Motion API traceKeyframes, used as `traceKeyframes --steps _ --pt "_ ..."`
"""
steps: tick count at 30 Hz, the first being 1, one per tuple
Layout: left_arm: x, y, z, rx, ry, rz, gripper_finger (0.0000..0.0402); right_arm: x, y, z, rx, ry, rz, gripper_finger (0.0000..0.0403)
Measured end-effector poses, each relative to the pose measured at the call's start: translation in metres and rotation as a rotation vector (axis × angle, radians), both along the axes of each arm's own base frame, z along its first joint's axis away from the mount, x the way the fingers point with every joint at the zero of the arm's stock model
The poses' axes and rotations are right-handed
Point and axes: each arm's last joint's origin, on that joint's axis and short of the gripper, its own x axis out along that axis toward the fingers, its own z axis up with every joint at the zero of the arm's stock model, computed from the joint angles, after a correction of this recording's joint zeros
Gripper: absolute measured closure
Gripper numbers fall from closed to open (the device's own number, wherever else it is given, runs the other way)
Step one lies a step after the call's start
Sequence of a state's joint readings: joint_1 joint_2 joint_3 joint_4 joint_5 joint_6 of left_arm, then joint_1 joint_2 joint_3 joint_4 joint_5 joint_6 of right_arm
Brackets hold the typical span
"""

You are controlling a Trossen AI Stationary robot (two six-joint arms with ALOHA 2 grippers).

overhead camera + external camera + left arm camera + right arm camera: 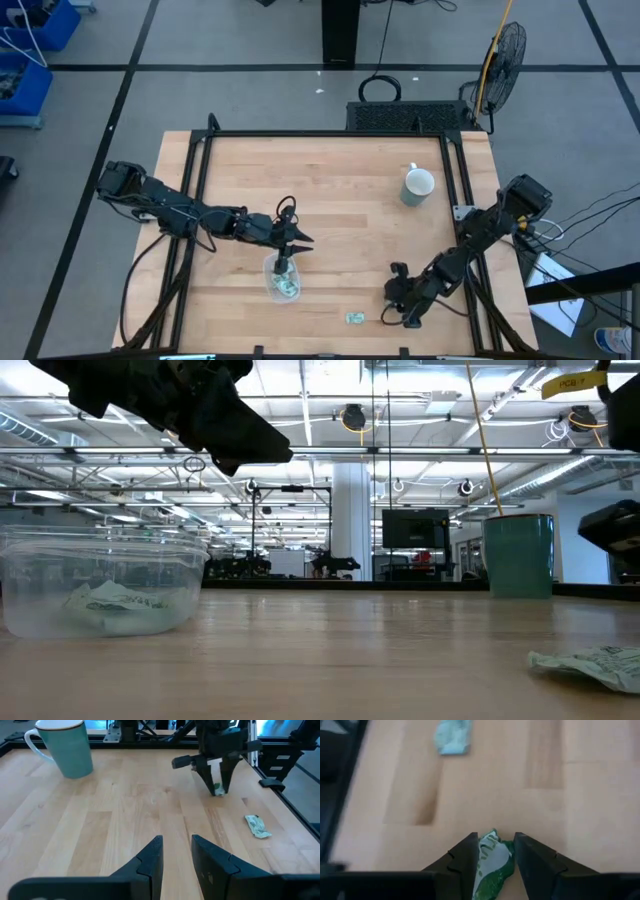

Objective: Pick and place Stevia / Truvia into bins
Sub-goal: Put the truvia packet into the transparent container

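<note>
Right wrist view: right gripper [495, 851] is closing on a Stevia packet [492, 860] at the table. Left gripper [176, 851] spread above bin [282, 279]. Next, probably: lift, carry to bin.

mid-table bare | mug [418, 185] far corner | bin [282, 280] under left gripper [287, 258]

Pale, smooth planked-wood table [330, 200]; clear glossy plastic bin [100, 592]; crumpled green-and-white paper packet [492, 862]; glossy teal ceramic mug [67, 747].

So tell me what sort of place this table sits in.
Probably a big industrial lab or workshop: exposed ceiling beams and lights, a standing fan beside the wooden table, blue storage crates.
</note>
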State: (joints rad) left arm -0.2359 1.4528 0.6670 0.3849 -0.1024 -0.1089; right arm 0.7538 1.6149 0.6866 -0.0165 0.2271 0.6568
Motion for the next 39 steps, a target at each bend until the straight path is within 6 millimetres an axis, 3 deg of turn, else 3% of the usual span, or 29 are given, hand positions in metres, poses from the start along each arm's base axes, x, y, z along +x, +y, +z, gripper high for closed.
traceKeyframes --steps 14,23,27,32,39 --pt "0.0 0.0 0.0 -0.001 -0.001 0.001 0.0295 0.019 -0.023 0.0 -0.223 -0.139 -0.03 0.0352" --pt "0.001 0.0 0.002 -0.008 -0.025 0.005 0.0295 0.059 -0.055 0.023 -0.513 -0.472 -0.188 0.0382" --pt "0.003 0.0 0.009 -0.023 -0.099 0.008 0.0295 0.083 -0.074 0.048 -0.502 -0.691 -0.233 0.0384" --pt "0.005 0.001 0.015 -0.032 -0.161 0.058 0.0295 0.1 -0.096 0.073 -0.362 -0.931 -0.175 0.0381" --pt "0.011 0.004 0.007 -0.001 -0.175 0.179 0.0295 0.107 -0.116 0.081 -0.237 -1.034 -0.024 0.0379"
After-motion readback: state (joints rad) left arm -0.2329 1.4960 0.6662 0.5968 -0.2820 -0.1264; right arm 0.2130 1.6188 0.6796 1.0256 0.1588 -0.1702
